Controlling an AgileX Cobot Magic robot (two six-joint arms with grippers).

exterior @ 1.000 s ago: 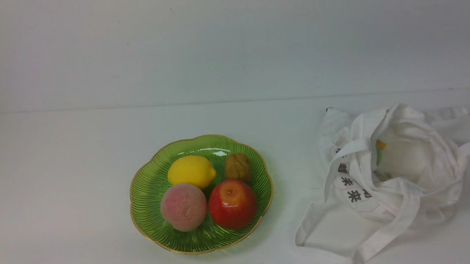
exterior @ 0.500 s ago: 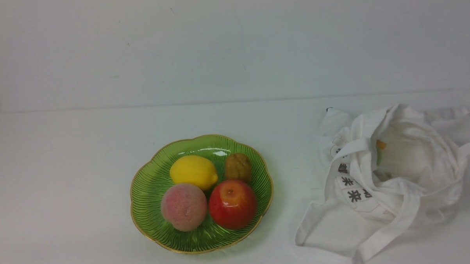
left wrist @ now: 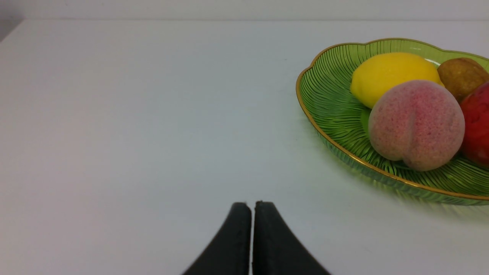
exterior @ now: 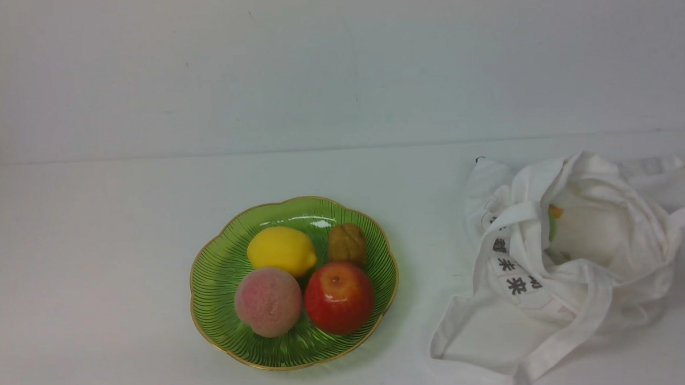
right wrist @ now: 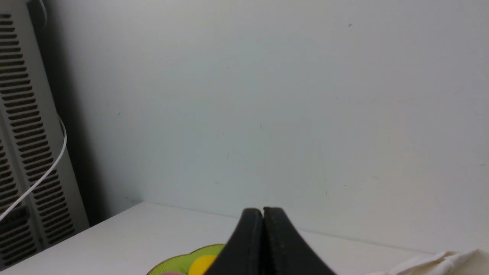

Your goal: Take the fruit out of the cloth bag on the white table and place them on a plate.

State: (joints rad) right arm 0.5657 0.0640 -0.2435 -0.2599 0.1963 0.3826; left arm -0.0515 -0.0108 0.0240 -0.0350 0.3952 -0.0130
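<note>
The green glass plate sits on the white table and holds the yellow lemon, a brown fruit, a pink peach and a red apple. The white cloth bag lies crumpled at the right, mouth open; a sliver of green fruit and a small orange one show inside. Neither gripper shows in the front view. My left gripper is shut and empty, low over bare table beside the plate. My right gripper is shut and empty, raised, facing the wall.
A plain white wall stands behind the table. A grey slatted unit with a white cable stands off the table's far left end. The bag's strap handles trail toward the front edge. The bag's top shows in the right wrist view.
A dark part of an arm at the top edge of the front view a second ago has gone out of view. The lemon shifted slightly. The bag and plate have not moved.
</note>
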